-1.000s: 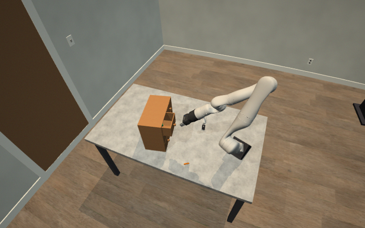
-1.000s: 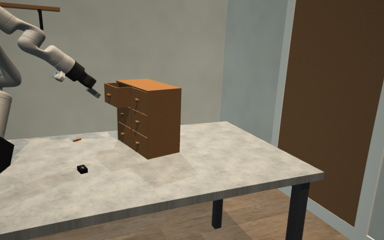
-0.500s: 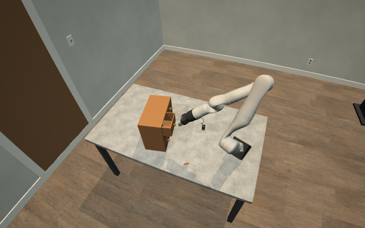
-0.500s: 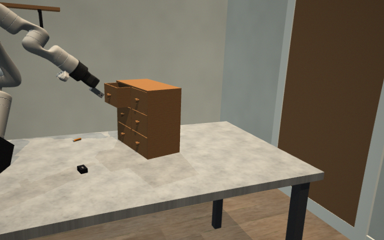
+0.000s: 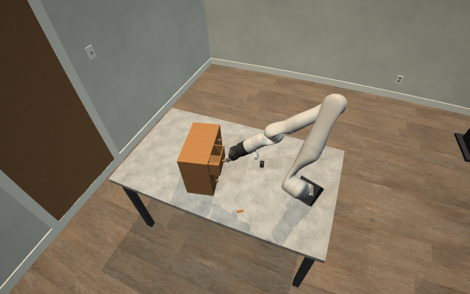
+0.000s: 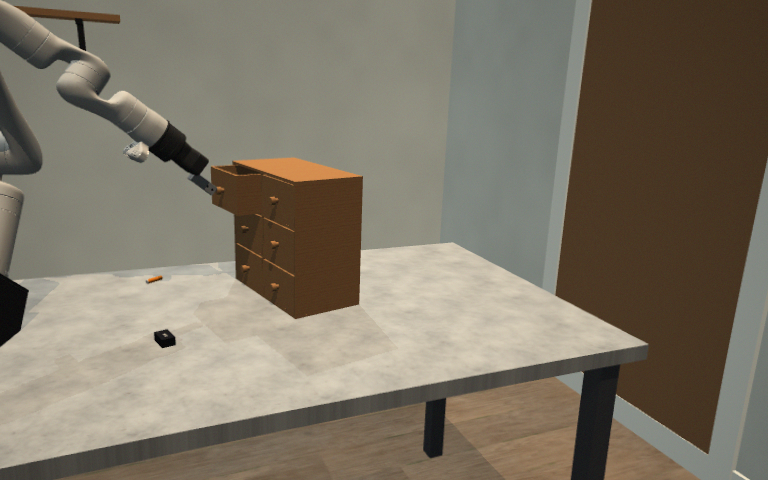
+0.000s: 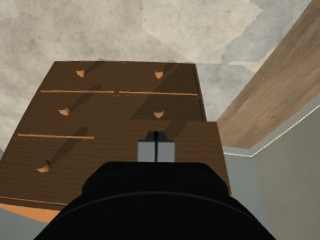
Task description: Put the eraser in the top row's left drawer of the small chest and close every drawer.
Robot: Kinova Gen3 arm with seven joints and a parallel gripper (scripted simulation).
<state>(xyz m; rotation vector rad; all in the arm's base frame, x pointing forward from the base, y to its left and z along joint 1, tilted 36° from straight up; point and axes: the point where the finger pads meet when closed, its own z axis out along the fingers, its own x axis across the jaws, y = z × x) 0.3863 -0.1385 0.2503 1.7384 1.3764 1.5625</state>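
Note:
The small wooden chest [image 5: 197, 149] [image 6: 328, 237] [image 7: 107, 114] stands upright on the table. Its top-row left drawer [image 5: 216, 155] [image 6: 237, 189] [image 7: 194, 140] sticks out part of its length, and the other drawers sit flush. My gripper [image 5: 225, 160] [image 6: 210, 188] [image 7: 155, 142] is shut and empty. Its fingertips are at the front of this drawer, by the knob. I see no eraser in any view, and the drawer's inside shows only in part. A small black block with a white mark [image 5: 262, 163] [image 6: 164, 338] lies on the table between the chest and the arm's base.
A short orange stick [image 5: 239, 211] [image 6: 153, 279] lies near the table's front edge. The arm's base [image 5: 309, 193] stands at the table's right side. The table [image 5: 149, 166] [image 6: 481, 316] stands near the wall behind the chest.

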